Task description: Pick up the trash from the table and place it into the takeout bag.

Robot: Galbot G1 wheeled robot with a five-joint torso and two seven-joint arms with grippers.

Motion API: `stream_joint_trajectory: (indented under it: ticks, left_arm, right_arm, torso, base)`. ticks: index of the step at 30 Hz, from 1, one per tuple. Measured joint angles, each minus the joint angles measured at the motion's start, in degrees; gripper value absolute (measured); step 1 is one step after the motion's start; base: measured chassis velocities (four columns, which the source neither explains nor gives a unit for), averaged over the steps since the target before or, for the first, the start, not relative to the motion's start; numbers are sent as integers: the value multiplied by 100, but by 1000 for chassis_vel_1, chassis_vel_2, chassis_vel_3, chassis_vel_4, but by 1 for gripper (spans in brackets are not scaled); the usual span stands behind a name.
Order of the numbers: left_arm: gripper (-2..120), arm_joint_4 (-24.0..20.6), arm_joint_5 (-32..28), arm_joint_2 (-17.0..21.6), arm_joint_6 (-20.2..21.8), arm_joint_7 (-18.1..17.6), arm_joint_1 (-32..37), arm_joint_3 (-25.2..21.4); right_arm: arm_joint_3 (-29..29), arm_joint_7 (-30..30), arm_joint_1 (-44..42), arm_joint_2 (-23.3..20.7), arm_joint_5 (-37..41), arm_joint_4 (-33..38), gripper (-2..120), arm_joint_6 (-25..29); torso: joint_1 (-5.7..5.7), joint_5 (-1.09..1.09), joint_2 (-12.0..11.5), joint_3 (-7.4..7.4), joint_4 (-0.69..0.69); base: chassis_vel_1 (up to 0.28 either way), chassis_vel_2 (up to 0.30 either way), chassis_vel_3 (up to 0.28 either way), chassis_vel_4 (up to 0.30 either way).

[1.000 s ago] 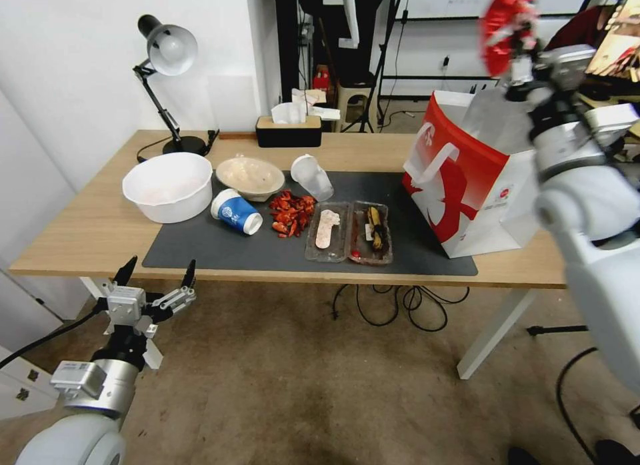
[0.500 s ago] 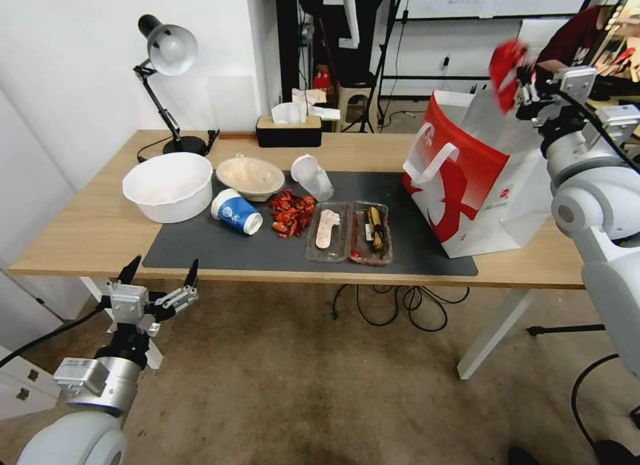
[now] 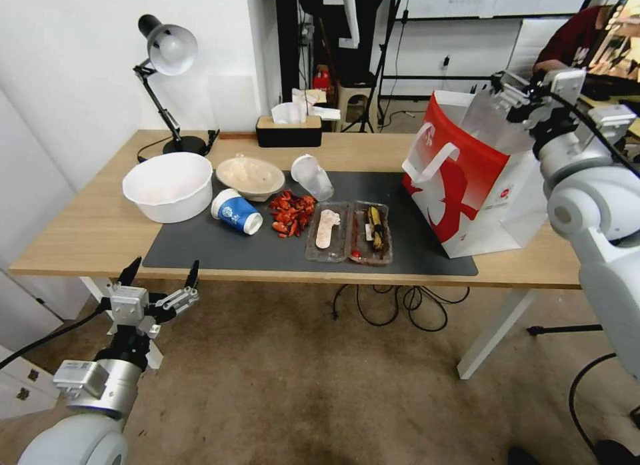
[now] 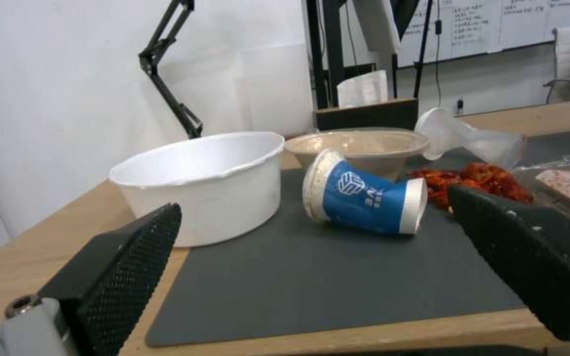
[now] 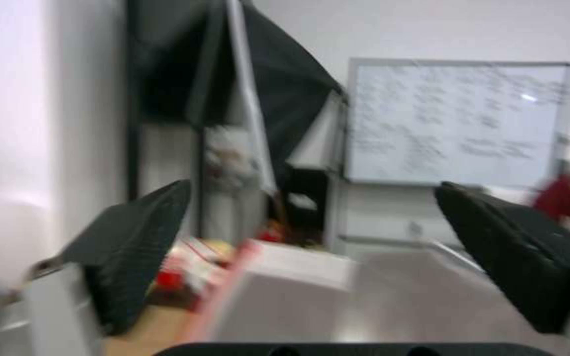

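Note:
On the table (image 3: 100,232) the trash lies on the dark mat (image 3: 220,252): a tipped blue-and-white paper cup (image 3: 237,212) (image 4: 364,198), a beige bowl (image 3: 250,177), a clear plastic cup (image 3: 312,176) on its side, red food scraps (image 3: 292,214) and two clear trays (image 3: 349,232). The red-and-white takeout bag (image 3: 467,178) stands open at the mat's right end. My right gripper (image 3: 512,93) (image 5: 311,198) hangs open over the bag's mouth, with nothing between its fingers. My left gripper (image 3: 157,278) (image 4: 314,202) is open, low in front of the table's left front edge, facing the paper cup.
A large white bowl (image 3: 168,185) stands left of the mat. A desk lamp (image 3: 167,52) and a black tissue box (image 3: 289,128) stand along the back edge. Cables (image 3: 393,305) lie on the floor under the table.
The right gripper came down toward the bag's mouth with a red object in it. It is now open, and the red object is no longer in it. The left arm has not moved.

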Motion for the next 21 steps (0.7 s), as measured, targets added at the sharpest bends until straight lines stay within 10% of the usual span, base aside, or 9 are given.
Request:
stream_joint_trajectory:
  ticks: [7,21]
  left_arm:
    - [100,-2,-26,1,-30,3,16,-23]
    - [100,-31,-46,32,-120,37,96,-45]
  right_arm:
    - [583,-755,-1169,116,620,978,100,720]
    - [1079,-1463,-3944,1226,-532,2325,100,1283]
  torso:
    - [-1,-1,0,0,-2]
    - [-1,-1,2,0,-1]
  base:
    - [0,0,0,0]
    - [0,0,0,0]
